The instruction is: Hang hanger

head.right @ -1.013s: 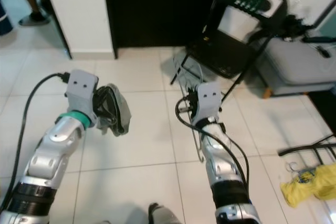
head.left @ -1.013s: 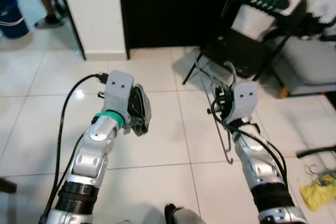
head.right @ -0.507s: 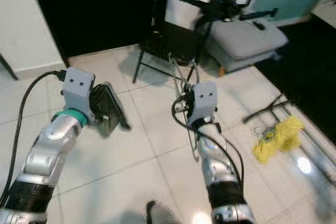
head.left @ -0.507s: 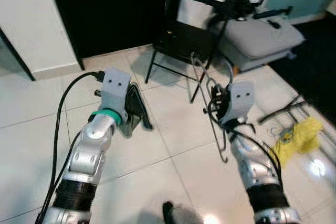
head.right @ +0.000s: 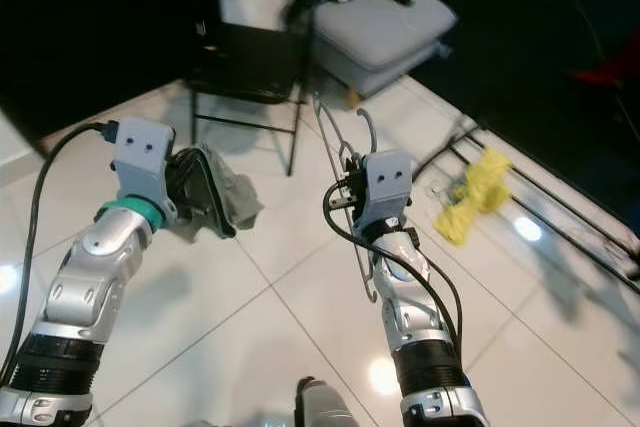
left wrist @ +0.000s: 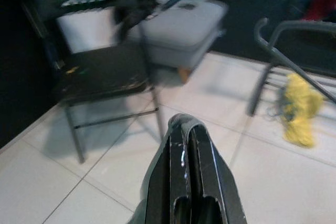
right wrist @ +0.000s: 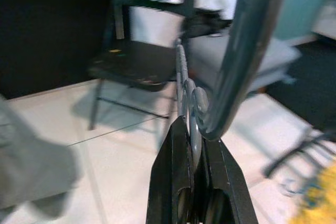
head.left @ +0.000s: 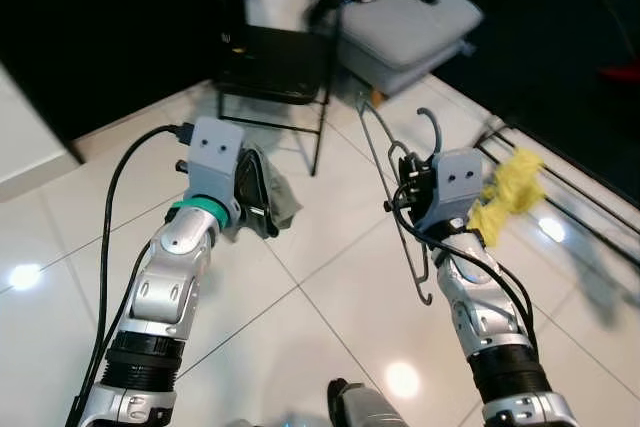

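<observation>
Swinging round from the doorway onto the drying rack and yellow cloth. Right gripper clamped tight on the wire hanger, carried upright over the tiles; left gripper pinching a grey garment. Rail near, hanging not yet begun.

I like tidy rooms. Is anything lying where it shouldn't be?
Yes. A crumpled yellow cloth lies on the floor tiles beside the dark metal rack bars, not hung up. The right gripper holds a grey hanger, and the left gripper holds a grey cloth.
</observation>
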Robot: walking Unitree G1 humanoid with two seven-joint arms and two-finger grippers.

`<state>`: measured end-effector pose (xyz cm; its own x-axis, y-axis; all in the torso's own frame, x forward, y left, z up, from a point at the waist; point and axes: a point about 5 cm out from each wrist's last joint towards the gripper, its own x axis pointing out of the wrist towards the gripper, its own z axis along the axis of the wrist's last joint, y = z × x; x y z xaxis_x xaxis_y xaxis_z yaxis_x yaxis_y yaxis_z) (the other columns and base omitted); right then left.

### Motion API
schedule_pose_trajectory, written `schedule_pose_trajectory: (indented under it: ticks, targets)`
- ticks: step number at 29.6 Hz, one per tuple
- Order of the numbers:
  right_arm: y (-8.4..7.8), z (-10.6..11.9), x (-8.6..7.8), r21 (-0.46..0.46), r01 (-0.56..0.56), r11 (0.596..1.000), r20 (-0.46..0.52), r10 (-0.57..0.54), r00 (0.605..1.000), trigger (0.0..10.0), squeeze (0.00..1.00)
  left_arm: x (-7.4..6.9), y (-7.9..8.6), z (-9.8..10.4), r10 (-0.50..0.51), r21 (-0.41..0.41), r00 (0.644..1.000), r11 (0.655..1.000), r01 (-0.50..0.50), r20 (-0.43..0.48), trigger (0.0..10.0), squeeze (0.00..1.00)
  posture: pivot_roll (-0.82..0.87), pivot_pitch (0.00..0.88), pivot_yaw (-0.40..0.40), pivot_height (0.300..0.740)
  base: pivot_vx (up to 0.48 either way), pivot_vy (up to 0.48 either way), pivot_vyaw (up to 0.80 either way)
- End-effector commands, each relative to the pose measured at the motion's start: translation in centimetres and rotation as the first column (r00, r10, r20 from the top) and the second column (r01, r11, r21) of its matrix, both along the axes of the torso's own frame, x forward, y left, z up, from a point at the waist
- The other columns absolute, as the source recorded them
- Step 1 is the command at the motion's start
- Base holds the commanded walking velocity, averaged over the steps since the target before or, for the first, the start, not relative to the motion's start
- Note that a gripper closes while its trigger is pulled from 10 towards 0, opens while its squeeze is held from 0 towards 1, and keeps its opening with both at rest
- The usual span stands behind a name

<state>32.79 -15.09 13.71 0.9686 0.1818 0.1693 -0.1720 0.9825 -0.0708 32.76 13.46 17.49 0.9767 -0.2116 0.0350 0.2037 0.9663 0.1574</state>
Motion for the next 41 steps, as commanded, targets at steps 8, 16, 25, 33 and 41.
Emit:
schedule_pose_trajectory:
  ticks: [8, 16, 25, 33, 41]
  targets:
    - [0.0, 0.2, 0.0, -0.004, -0.011, 1.000, 0.003, 0.011, 1.000, 10.0, 0.00, 0.0, 0.3, -0.4, 0.002, 0.006, 1.000, 1.000, -0.002, -0.014, 10.0, 0.00, 0.00, 0.069, 0.038, 0.740, 0.000, 0.000, -0.80]
    - [0.5, 2.4, -0.9, 0.029, -0.230, 0.973, 0.045, 0.229, 0.972, 10.0, 0.00, 0.6, 0.9, 0.2, -0.012, 0.032, 1.000, 0.999, 0.012, 0.000, 10.0, 0.00, -0.01, 0.066, 0.048, 0.740, 0.000, 0.000, -0.60]
    - [0.7, 5.0, -5.2, -0.040, -0.639, 0.768, -0.027, 0.638, 0.769, 10.0, 0.00, 1.2, 1.5, 0.8, -0.047, 0.124, 0.999, 0.991, 0.044, 0.023, 10.0, 0.00, -0.03, 0.075, 0.066, 0.740, 0.000, 0.000, 0.00]
    - [1.0, 3.0, -6.9, -0.058, -0.729, 0.682, -0.163, 0.714, 0.680, 10.0, 0.00, 0.6, 1.5, 0.3, -0.171, 0.314, 0.985, 0.937, 0.153, 0.032, 10.0, 0.00, -0.03, 0.089, 0.055, 0.740, 0.000, 0.000, 0.00]
    - [1.9, 1.1, -6.8, -0.093, -0.736, 0.670, -0.241, 0.703, 0.670, 10.0, 0.00, 0.0, 2.5, 2.4, -0.316, 0.387, 0.949, 0.877, 0.283, 0.023, 10.0, 0.00, 0.01, 0.096, 0.078, 0.740, 0.000, 0.000, 0.00]
